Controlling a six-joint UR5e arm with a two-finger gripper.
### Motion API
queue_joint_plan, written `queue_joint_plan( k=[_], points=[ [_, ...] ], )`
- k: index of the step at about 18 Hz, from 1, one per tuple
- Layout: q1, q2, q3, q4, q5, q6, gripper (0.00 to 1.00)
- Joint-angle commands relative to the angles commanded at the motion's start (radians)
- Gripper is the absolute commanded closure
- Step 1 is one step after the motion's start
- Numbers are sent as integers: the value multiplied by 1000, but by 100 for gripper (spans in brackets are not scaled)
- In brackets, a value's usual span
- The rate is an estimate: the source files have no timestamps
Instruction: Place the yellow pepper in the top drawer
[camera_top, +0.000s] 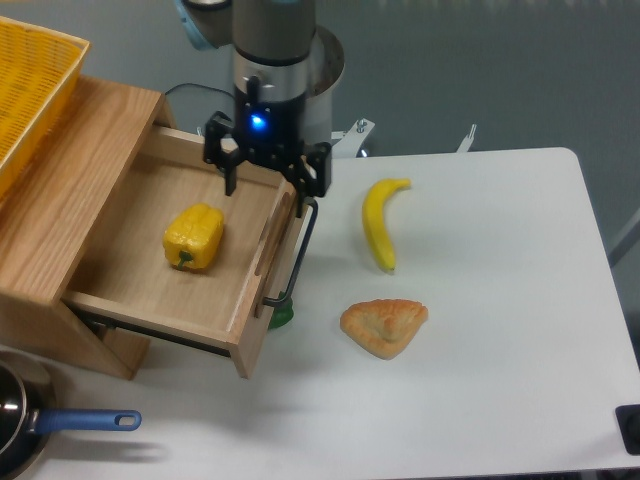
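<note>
White tabletop (480, 330) filled the right and lower part of the view, grey floor behind it. Over the far corner of the pulled-out top drawer (180, 290) hung the claw (272, 180), pointing down, a blue light lit on its black body; its two fingers stood spread apart with nothing between them, one finger over the drawer's interior, the other at the front panel near the black bar handle (295, 250). It touched neither fruit. Down and to the left of the claw, the yellow pepper (194, 236) lay on the drawer floor, on its side, green stem toward the near edge, clear of the drawer walls and apart from the fingers. Drawer was light wood, open out of a wooden cabinet (60, 200), angled toward the lower right. A yellow plastic basket (25, 85) sat on top of the cabinet at the upper left. Something small and green (281, 317) showed on the tabletop under the drawer's front panel, mostly hidden. Right of the handle lay a banana (379, 222), curved, lengthwise away from the camera. Nearer the camera, a golden pastry (384, 326) lay apart from the banana. At the lower left corner, a dark pan with a blue handle (85, 421) was partly cut off by the frame.
</note>
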Motion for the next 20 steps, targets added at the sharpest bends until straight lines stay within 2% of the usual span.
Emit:
queue_joint_plan(
  k=[2, 7, 12, 16, 20],
  points=[
    [47, -2, -5, -6, 29, 81, 0],
    [138, -23, -41, 1, 81, 97, 0],
    [167, -93, -41, 8, 110, 99, 0],
    [163, -162, -41, 9, 284, 161, 0],
    [170, -205, -22, 8, 284, 218, 0]
  ],
)
